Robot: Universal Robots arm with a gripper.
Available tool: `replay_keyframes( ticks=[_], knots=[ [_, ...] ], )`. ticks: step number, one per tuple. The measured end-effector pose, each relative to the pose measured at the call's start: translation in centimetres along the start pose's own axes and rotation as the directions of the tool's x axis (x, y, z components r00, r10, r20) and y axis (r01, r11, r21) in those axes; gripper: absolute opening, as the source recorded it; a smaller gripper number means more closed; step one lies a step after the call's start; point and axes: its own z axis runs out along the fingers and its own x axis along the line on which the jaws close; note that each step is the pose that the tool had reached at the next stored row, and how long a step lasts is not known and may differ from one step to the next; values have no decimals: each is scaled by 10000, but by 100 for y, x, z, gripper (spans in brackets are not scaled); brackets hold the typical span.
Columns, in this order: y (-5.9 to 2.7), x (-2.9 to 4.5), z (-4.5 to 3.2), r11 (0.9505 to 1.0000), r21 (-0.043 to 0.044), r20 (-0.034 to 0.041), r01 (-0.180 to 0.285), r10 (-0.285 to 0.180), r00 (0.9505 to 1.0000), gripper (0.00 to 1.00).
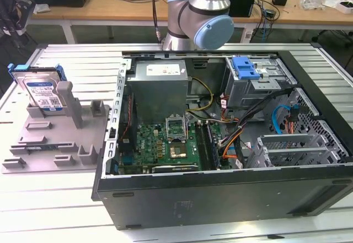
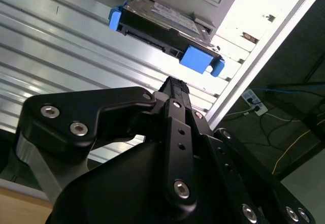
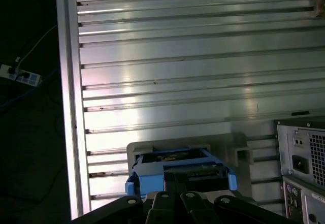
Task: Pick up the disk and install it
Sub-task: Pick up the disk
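The disk (image 1: 41, 91) is a silver-grey drive with a white-and-blue label and a blue carrier frame. It leans tilted in a grey fixture (image 1: 55, 138) at the exterior view's left. In the second wrist view my gripper (image 2: 172, 87) points at the disk (image 2: 162, 23), its tip a short gap from the blue-framed edge and not touching it. In the first wrist view the disk (image 3: 172, 164) lies just beyond the black gripper links. Nothing shows in the gripper's grasp.
An open computer case (image 1: 325, 199) fills the exterior view's middle and right, holding a motherboard, cables, a grey power-supply box (image 1: 160, 83) and a blue caddy (image 1: 245, 68) in the drive bay. The arm (image 1: 201, 17) rises behind the case. The slatted metal table (image 3: 193, 82) has a nearby edge.
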Motion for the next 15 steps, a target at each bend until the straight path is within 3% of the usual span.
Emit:
replay_keyframes(
  ticks=[8,9,11,15],
  knots=[
    [0,3,0,10000,2,-20,-3,3,10000,11],
    [-1,0,0,10000,10,-127,4,-4,9999,11],
    [-2,-1,0,9999,18,-257,119,-119,9996,11],
    [-1,0,1,9976,11,-417,689,-688,9968,11]
  ],
)
